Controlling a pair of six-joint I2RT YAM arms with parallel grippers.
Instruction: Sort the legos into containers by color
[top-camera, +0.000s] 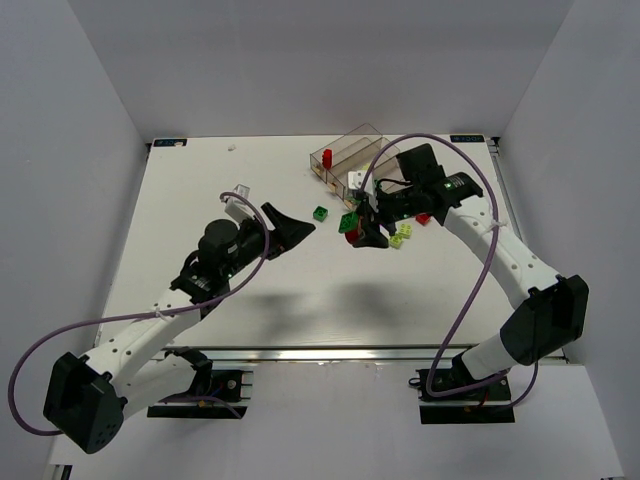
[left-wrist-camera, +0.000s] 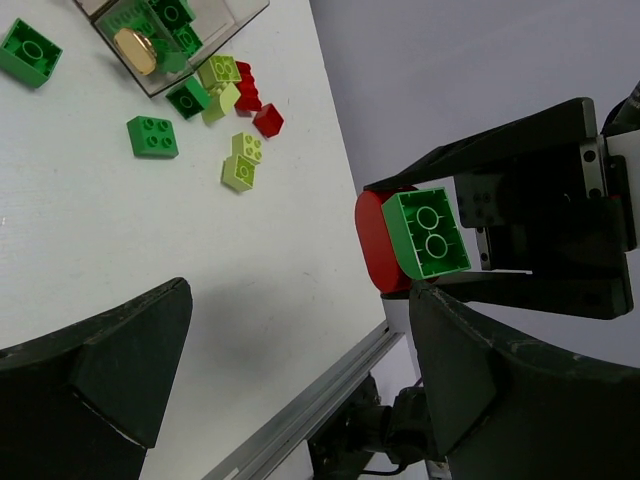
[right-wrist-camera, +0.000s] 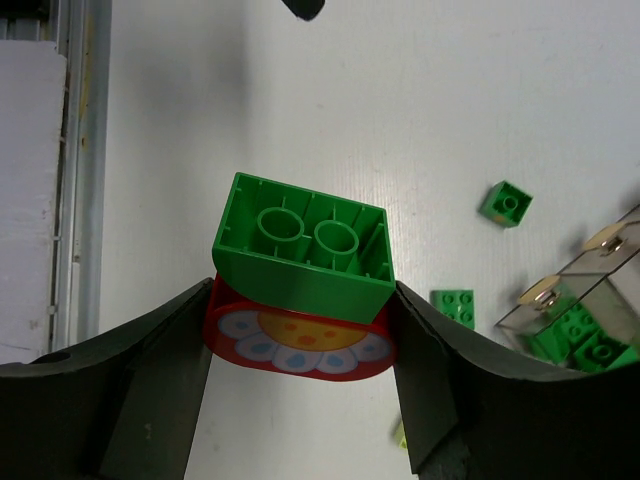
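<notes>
Near: left pincer (top-camera: 297, 228) apart, hovering over the surface (top-camera: 200, 180) | right pincer (top-camera: 368, 232) clamped on a green brick (right-wrist-camera: 300, 250) stuck to a red piece (right-wrist-camera: 300, 345), up in the air | beyond: loose bricks (left-wrist-camera: 235, 100) beside the clear tray (top-camera: 345, 150), far right.
</notes>
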